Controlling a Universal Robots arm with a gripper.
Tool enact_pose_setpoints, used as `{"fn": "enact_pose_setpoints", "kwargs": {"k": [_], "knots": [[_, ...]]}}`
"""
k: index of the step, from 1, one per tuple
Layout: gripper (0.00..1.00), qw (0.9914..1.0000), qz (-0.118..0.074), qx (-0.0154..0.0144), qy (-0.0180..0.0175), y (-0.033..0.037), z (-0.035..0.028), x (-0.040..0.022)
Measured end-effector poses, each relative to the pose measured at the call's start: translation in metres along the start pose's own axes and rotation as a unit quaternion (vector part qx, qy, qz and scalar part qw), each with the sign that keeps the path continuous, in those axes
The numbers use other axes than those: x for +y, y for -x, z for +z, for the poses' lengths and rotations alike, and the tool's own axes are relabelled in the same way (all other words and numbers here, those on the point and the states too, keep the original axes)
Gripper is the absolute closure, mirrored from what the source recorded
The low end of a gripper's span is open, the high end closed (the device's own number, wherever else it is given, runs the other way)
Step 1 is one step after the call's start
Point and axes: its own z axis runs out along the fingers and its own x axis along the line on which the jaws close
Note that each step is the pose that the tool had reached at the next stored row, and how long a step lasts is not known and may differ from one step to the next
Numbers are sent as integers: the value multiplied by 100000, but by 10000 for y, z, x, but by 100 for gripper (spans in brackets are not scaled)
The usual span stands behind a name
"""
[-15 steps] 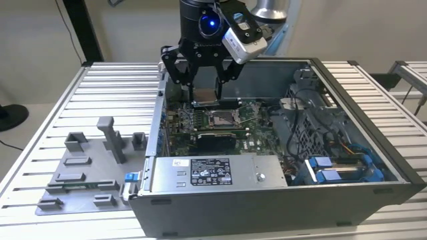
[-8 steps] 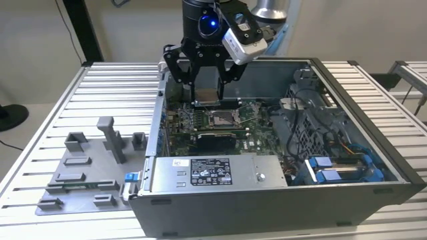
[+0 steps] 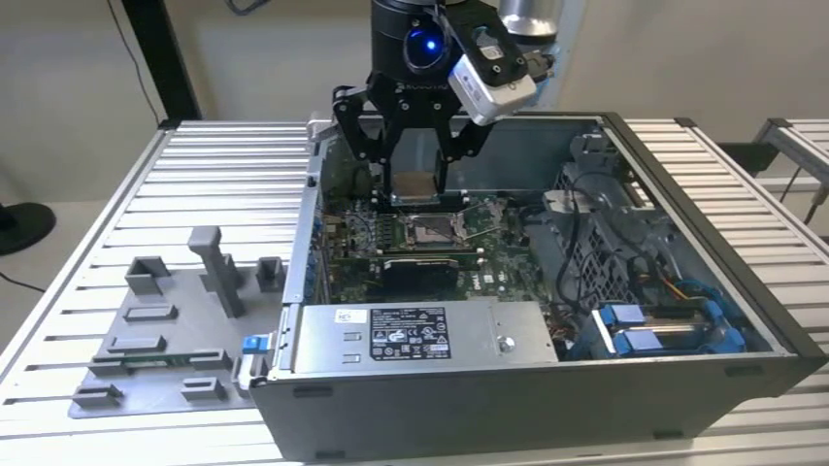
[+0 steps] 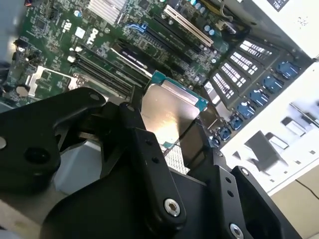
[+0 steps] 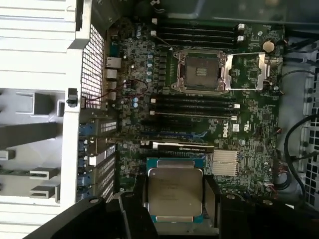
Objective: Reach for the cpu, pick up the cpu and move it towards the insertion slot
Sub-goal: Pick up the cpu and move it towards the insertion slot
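The cpu [image 5: 174, 195], a thin square chip with a silvery face and a teal-green rim, is held between the black fingers of my gripper [image 5: 174, 199], which is shut on its two sides. In the exterior view the cpu [image 3: 412, 184] hangs in the gripper [image 3: 412, 186] inside the open computer case, just above the motherboard. The insertion slot [image 3: 429, 229], a square socket with a shiny metal frame, lies a little below the cpu in that view. In the first wrist view the insertion slot [image 5: 200, 71] sits apart from the held chip. The second wrist view shows the cpu [image 4: 169, 113] over the board.
The grey computer case [image 3: 674, 282] stands open on a slatted metal table [image 3: 220, 194]. Drive cages, cables and blue clips [image 3: 654, 325] fill its side at the exterior view's right. A grey fixture plate with blocks [image 3: 169, 330] lies at the exterior view's left. Black memory slots [image 5: 194, 104] flank the socket.
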Motion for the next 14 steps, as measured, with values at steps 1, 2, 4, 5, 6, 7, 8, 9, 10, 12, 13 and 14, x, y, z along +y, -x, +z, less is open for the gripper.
{"fn": "enact_pose_setpoints", "kwargs": {"k": [1,2,4,5,6,7,8,9,10,12,13,14], "knots": [[100,100000,-1,-2,5,20,0,0],[100,100000,0,1,0,39,0,-1],[100,100000,1,-1,0,68,0,-1],[100,100000,-2,-2,4,82,0,-2],[100,100000,-2,-2,4,96,0,-2],[100,100000,-3,-2,3,111,0,-2],[100,100000,1,-1,1,125,0,-3],[100,100000,0,-1,0,138,-1,-4],[100,100000,-1,-1,2,148,0,-4],[100,100000,-8,-1,4,152,0,-4],[100,100000,-14,-2,4,152,0,-4],[100,100000,-143,6,0,153,-1,-4]]}}
